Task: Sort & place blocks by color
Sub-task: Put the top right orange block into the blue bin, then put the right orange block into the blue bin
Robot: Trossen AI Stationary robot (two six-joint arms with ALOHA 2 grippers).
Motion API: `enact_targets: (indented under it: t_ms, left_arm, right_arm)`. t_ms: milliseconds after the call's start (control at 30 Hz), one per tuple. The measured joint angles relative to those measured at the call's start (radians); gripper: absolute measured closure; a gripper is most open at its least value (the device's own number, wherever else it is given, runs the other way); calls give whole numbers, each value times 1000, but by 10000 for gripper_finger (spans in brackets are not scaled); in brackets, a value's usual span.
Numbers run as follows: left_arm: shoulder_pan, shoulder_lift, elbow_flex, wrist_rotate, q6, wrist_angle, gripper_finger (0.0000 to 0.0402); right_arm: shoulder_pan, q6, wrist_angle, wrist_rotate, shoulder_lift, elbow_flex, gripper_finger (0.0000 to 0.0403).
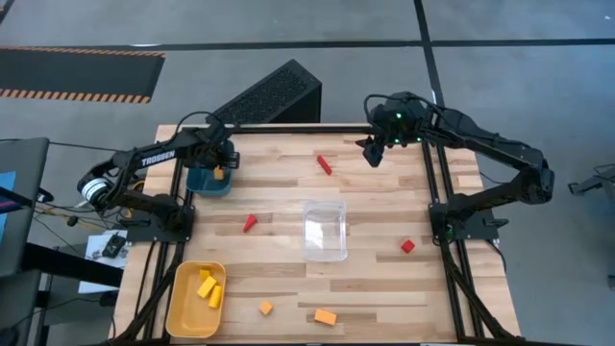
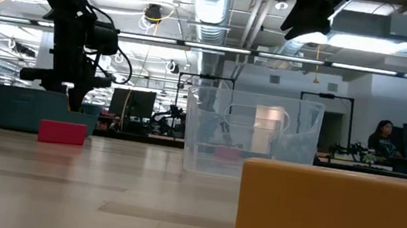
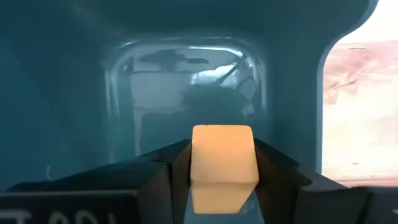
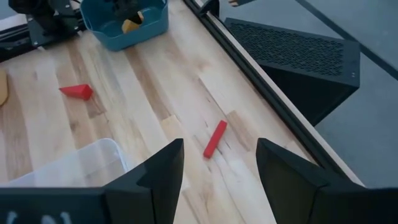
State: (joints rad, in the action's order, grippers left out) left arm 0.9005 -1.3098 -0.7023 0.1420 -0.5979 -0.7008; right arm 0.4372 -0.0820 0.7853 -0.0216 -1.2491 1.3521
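My left gripper [image 1: 219,173] reaches down into a teal tray [image 1: 197,183] at the table's far left and is shut on an orange-yellow block [image 3: 222,154]. My right gripper [image 4: 219,163] is open and hovers above the far middle of the table, to the right of a red bar [image 4: 215,138] that lies flat on the wood. Also lying on the table are a red wedge [image 1: 250,223], a red cube [image 1: 407,246] and two orange blocks [image 1: 265,308] [image 1: 325,316]. Yellow blocks [image 1: 209,288] lie in a yellow tray [image 1: 178,312]. My left gripper pinches the orange-yellow block by two opposite side faces [image 3: 194,158], one finger on each. The fingers come from above, pointing down into the teal tray. The block's front face [image 3: 222,146] shows between them. Whether the block touches the tray floor I cannot tell.
A clear plastic box [image 1: 325,231] stands at the table's middle, between the red wedge and the red cube. A black perforated case [image 1: 274,94] lies beyond the far edge. An orange block [image 2: 339,216] sits close before the low camera. Bare wood lies around the red bar.
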Motion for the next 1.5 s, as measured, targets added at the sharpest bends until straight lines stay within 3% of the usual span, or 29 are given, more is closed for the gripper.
enact_targets:
  t_ms: [500, 800, 967, 1133, 1267, 1500]
  left_arm:
    - [-8, 21, -31, -52, -3, 9, 216]
    - [-78, 140, -127, 27, -14, 37, 215]
    - [-191, 223, -130, 33, -6, 195, 214]
    - [-388, 252, -127, 148, -26, 380, 214]
    - [-537, 234, -127, 211, -12, 492, 214]
    - [-728, 188, -126, 156, 12, 535, 214]
  right_arm:
    - [-27, -43, 84, 25, 0, 0, 182]
    - [-7, -16, 154, 50, 26, 0, 182]
    - [49, 8, 150, 113, 57, -60, 182]
    - [76, -73, 150, 214, 122, -235, 182]
    - [23, -130, 123, 227, 184, -376, 182]
    - [-136, -220, -59, 222, 212, -545, 182]
